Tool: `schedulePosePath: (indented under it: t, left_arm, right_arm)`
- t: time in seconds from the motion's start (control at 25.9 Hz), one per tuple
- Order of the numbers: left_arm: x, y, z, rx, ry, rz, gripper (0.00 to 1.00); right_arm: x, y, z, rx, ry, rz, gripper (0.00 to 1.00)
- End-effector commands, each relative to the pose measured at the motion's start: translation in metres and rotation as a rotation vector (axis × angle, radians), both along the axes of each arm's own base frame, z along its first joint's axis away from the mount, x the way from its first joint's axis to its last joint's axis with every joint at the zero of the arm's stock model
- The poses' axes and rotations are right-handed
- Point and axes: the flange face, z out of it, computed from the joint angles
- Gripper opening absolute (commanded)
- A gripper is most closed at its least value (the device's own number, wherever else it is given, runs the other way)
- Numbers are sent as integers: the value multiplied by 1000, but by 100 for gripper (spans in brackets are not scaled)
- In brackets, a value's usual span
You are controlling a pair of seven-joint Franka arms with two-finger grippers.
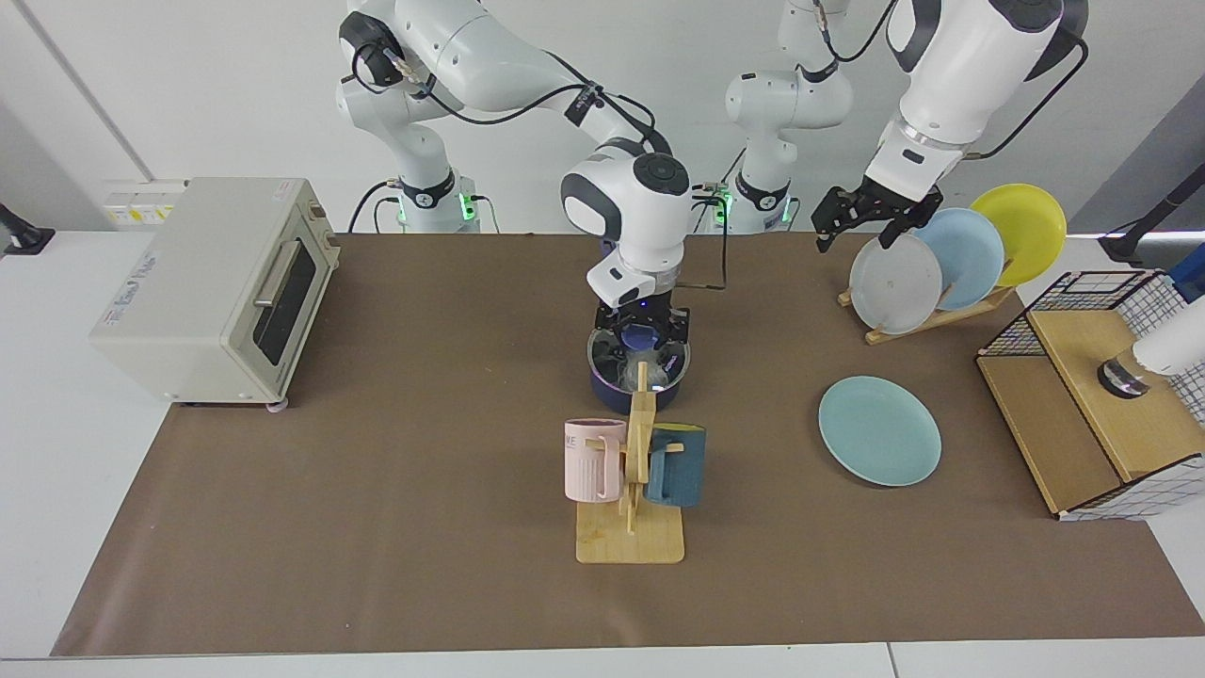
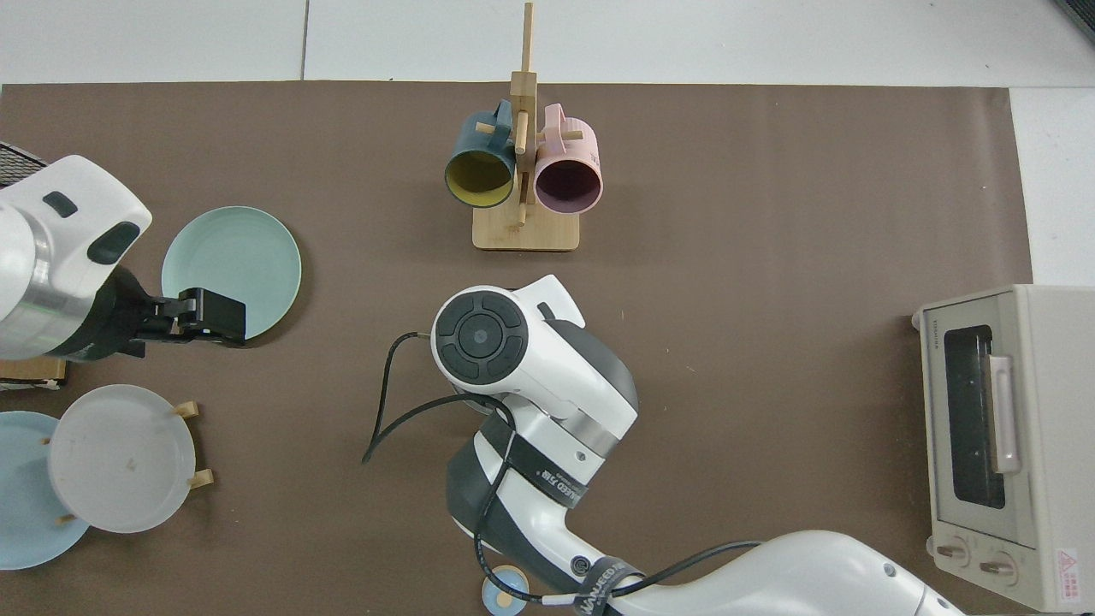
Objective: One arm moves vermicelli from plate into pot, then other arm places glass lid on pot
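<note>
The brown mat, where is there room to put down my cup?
Bare mat runs from the toaster oven to the mug rack, and along the front edge. It is crowded round the pot, where the right end effector is at the glass lid, and near the teal plate and plate rack, where the left end effector waits.

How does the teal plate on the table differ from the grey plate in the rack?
The teal plate lies flat on the brown mat, while the grey plate stands on edge in the wooden rack. The teal plate sits alone; the grey one leans in front of a sky-blue plate. The left tool hangs right above the grey plate, not the teal one. Both are round and bare.
</note>
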Motion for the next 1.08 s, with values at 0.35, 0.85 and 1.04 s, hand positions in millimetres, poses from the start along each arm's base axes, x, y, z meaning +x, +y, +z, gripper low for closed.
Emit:
schedulePosePath:
  t: [0.35,0.85,1.04]
  left_arm:
    - [-3,2,3,-2,-11,3,100]
    - [-3,2,3,-2,-11,3,100]
    - [-3,3,3,-2,-10,6,100]
  right_arm:
    - [0,11,53,-25,7,7,100]
    - [23,-39,100,32,14,31,100]
    - [41,-98,129,51,6,81,100]
